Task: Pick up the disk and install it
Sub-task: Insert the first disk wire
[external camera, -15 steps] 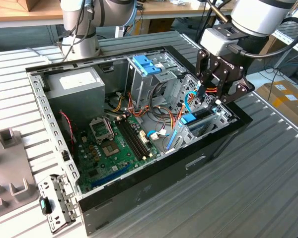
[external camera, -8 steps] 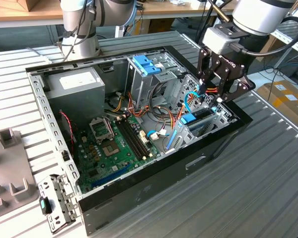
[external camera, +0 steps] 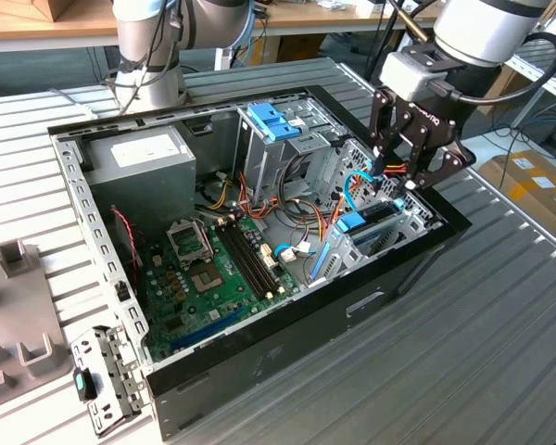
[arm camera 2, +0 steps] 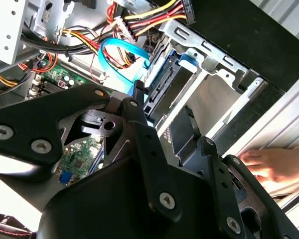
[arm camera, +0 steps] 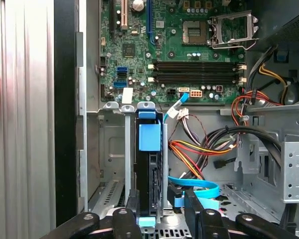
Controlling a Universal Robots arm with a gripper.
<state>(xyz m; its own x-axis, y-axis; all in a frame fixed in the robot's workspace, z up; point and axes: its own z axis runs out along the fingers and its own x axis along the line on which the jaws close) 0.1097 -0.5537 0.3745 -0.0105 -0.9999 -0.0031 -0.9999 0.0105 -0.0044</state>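
In the exterior view an open computer case (external camera: 259, 371) lay on a slatted metal surface (external camera: 500, 352). The pincer (external camera: 403, 183) hung over the end of the case at the exterior view's right, its fingers spread and reaching down towards a metal drive cage (external camera: 403, 222). The disk (external camera: 366, 219) stood on edge in that cage, with blue plastic along its top. Coloured wires (external camera: 326, 215) and a blue flat cable (external camera: 350, 190) crowded in just beside the cage, between it and the green circuit board (external camera: 213, 287). A grey box (external camera: 144, 158) with a white sticker sat in the far corner, and a light-blue latch (external camera: 273, 120) topped the taller bay near it.

In the second wrist view the pincer's black linkage covered the foreground. Beyond it the disk sat in the cage, and the blue cable curved close by. A person's hand (arm camera 2: 269, 164) lay just outside the case wall.

In the first wrist view the disk stood upright between the cage's metal rails. One finger (arm camera: 131, 206) was just beside it. The other was apart from it, with the blue cable in the gap, so the pincer pinched nothing.
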